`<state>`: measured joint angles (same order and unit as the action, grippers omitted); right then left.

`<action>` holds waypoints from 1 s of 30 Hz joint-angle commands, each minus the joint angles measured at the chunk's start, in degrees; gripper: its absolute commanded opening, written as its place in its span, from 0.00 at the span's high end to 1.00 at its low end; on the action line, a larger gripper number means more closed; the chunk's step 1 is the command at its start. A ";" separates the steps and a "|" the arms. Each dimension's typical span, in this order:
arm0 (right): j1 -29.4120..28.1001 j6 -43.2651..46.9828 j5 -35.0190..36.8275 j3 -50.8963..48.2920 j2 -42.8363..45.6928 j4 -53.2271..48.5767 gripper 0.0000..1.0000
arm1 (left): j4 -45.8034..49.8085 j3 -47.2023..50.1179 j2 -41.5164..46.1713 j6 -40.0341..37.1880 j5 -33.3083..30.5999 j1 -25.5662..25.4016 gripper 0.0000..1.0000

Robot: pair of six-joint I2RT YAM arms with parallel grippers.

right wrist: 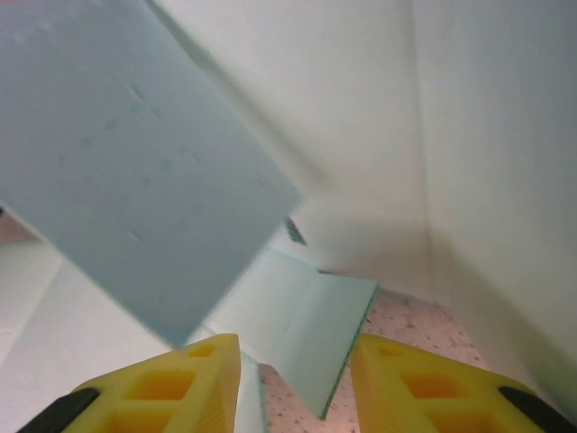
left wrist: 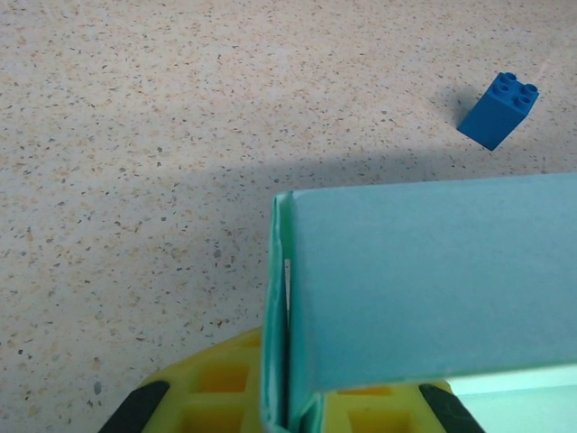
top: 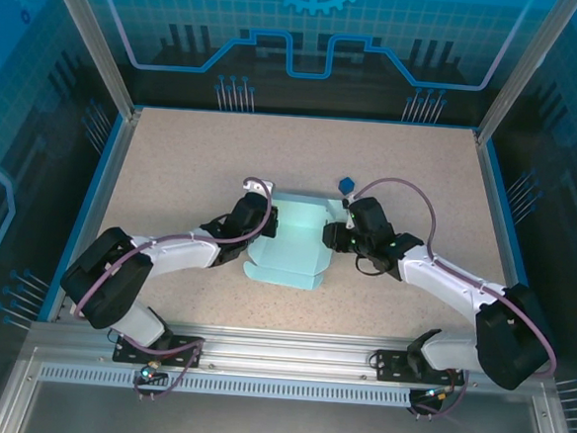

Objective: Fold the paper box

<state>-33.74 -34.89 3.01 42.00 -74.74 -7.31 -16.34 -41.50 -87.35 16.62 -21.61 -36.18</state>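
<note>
At centre of top view, paper box (top: 288,248) sits half-formed, walls raised. My left pincer (left wrist: 293,410) pinches its upright wall; my right pincer (right wrist: 296,370) gapes, loose flap just ahead. Blue brick (left wrist: 497,110) upper right.

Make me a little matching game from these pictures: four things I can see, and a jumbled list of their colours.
Things:
1. paper box
2. toy brick
3. tabletop
4. fingers of the right gripper

Colours:
a. yellow
b. pale sky-blue
c. dark blue
d. speckled beige

Pairs: 1-b, 2-c, 3-d, 4-a
</note>
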 commanded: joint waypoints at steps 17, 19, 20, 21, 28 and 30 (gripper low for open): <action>-4.49 7.43 -2.21 7.66 -5.00 -2.56 0.64 | -0.02 -1.17 -0.16 0.53 0.29 -0.41 1.00; -4.50 9.98 -0.88 8.04 -3.00 -5.68 0.61 | 0.16 -1.19 -0.04 0.56 -0.06 -0.37 1.00; -4.41 11.42 -0.54 8.07 -1.92 -7.43 0.60 | 0.23 -1.20 -0.04 0.59 -0.19 -0.35 1.00; -4.26 12.84 -0.30 8.03 -0.85 -9.12 0.59 | 0.34 -1.32 -0.02 0.58 -0.19 -0.28 1.00; -1.69 21.16 -2.96 10.97 6.45 -19.30 0.54 | 1.68 -1.75 0.43 0.79 0.06 -0.18 1.00; -0.53 23.73 -3.90 11.93 8.99 -22.52 0.53 | 2.20 -1.93 0.81 0.91 0.26 -0.19 1.00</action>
<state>-35.77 -17.15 0.99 51.42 -69.21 -22.55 -15.20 -41.58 -87.37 16.62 -21.63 -36.18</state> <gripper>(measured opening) 0.465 0.099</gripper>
